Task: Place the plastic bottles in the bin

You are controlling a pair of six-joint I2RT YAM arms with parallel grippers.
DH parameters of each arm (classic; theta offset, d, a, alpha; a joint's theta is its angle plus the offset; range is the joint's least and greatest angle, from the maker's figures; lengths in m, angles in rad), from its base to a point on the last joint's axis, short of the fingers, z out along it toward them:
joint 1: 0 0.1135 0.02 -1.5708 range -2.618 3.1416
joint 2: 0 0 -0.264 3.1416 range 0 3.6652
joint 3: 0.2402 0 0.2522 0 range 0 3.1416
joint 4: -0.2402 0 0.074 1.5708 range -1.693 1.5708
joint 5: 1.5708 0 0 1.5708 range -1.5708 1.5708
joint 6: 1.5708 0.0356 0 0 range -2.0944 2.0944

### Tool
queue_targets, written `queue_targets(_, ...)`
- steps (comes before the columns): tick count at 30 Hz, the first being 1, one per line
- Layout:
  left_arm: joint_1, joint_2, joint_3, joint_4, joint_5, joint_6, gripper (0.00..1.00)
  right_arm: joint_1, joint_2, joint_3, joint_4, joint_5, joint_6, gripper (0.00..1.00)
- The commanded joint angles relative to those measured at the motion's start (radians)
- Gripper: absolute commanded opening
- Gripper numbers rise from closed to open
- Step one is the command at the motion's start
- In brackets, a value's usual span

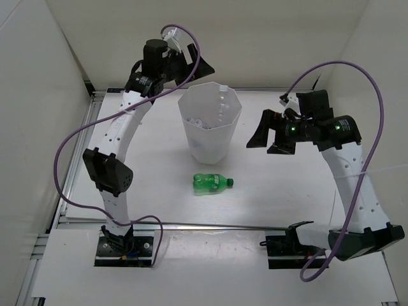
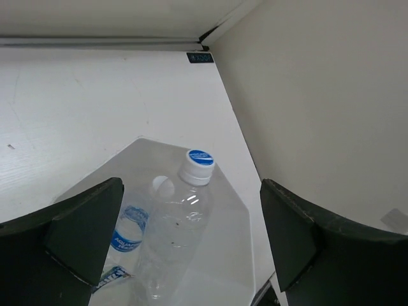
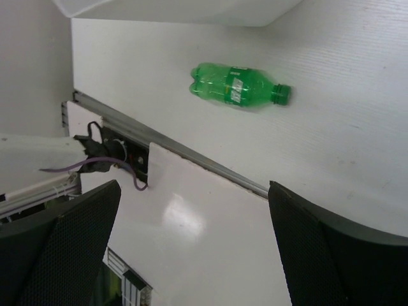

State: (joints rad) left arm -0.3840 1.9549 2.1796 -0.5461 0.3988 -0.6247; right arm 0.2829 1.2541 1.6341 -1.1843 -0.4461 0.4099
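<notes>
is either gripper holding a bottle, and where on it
Nothing is held: the left gripper is open over the bin, the right gripper is open in the air, and the green bottle lies loose on the table.

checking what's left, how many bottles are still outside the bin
1: the green soda bottle lies on its side on the table in front of the bin. Others could be hidden behind the bin.

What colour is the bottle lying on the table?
The bottle is green; the right wrist view shows it best.
</notes>
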Motion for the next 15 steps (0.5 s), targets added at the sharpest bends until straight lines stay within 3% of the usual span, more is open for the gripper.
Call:
queue_targets(1,-0.006,-0.138,0.023,0.017,-0.058,0.043,1.0,0.027,-0.047,-0.104,0.064,0.047,-0.025,1.0)
queue_targets(5,0.049,-0.25,-0.101,0.017,-0.155,0.052,1.0,0.172,-0.103,-0.256,0.123,0.205,-0.051,1.0)
queue_targets(8,0.097,-0.373,-0.248,0.017,-0.268,0.077,1.0,0.292,-0.148,-0.414,0.266,0.268,-0.146,1.0)
queue_targets(12,0.129,-0.525,-0.444,0.017,-0.447,0.101,1.0,0.458,-0.148,-0.548,0.432,0.548,-0.204,1.0)
queue_targets(15,0.172,-0.631,-0.593,-0.004,-0.494,0.082,1.0,0.576,-0.121,-0.623,0.567,0.703,-0.261,1.0)
